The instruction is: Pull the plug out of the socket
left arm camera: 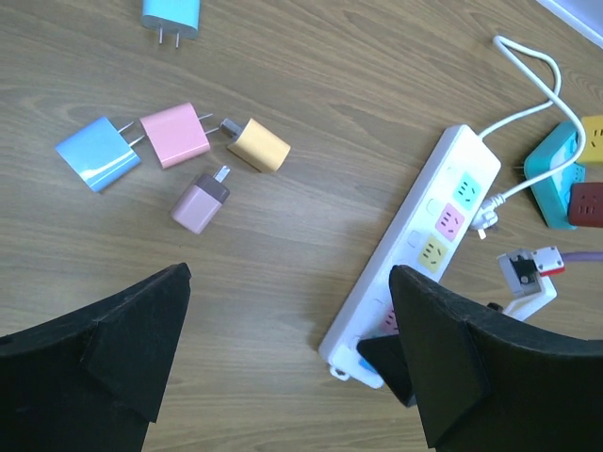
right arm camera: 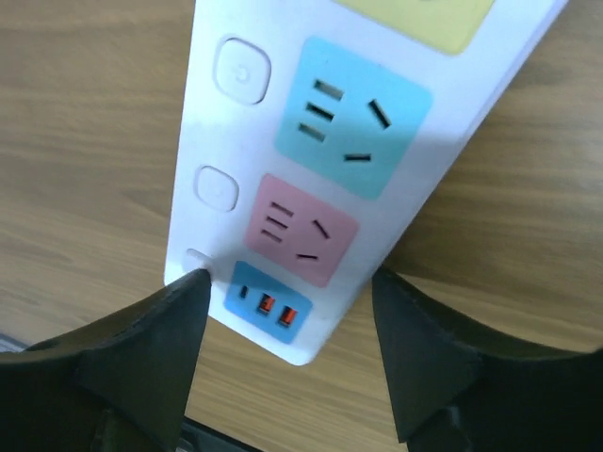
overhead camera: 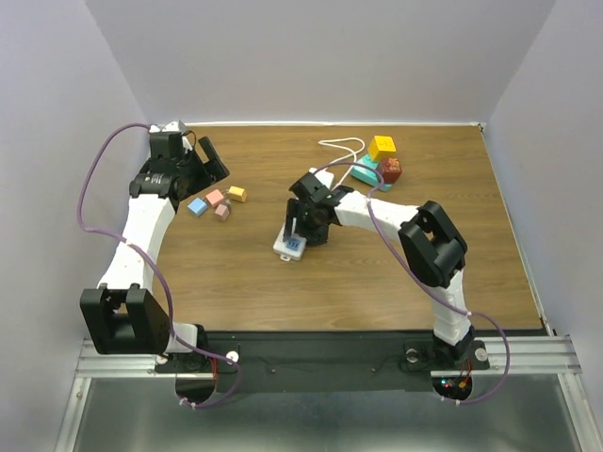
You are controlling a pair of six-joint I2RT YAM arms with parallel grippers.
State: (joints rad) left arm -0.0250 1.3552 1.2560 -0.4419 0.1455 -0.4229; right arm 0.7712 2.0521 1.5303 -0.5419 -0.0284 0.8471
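Top view, socket: The socket (overhead camera: 288,247) lies in the middle of the bench (overhead camera: 236,282), slanting from the centre toward the back right corner. Only its near white end shows, because the right arm (overhead camera: 377,209) covers the rest.
Top view, surroundings: Its cord (overhead camera: 339,144) loops near the back edge. The coloured blocks (overhead camera: 382,148) sit by its far end. The loose plugs (overhead camera: 216,199) lie left of centre, well apart from it.
Top view, left fingers: The left fingers (overhead camera: 211,157) hang near the back left corner, spread wide and holding nothing.
Left wrist, socket: The outlet faces (left arm camera: 450,223) that show (teal, pink, yellow) are bare. The nearer ones are partly hidden behind a finger. The cord's own white plug (left arm camera: 485,221) lies just beside the strip.
Left wrist, plugs: The loose plugs lie on the wood with their prongs free, and a pale blue plug (left arm camera: 170,11) lies farther off.
Right wrist, fingers: The right fingers (right arm camera: 141,348) stand apart, one on each side of the socket's near end. I cannot tell whether they touch its edges.
Right wrist, outlets: The blue and pink faces and the USB panel (right arm camera: 268,301) are empty.
Plug to pull: None shows seated in the socket, so it is probably already out.
Handling: A plug like these looks small, light, rigid and smooth. It is best pinched on two flat sides and drawn straight along its prongs. The socket looks stiff, light and slick, so it would likely slide or lift unless it is held across its width.
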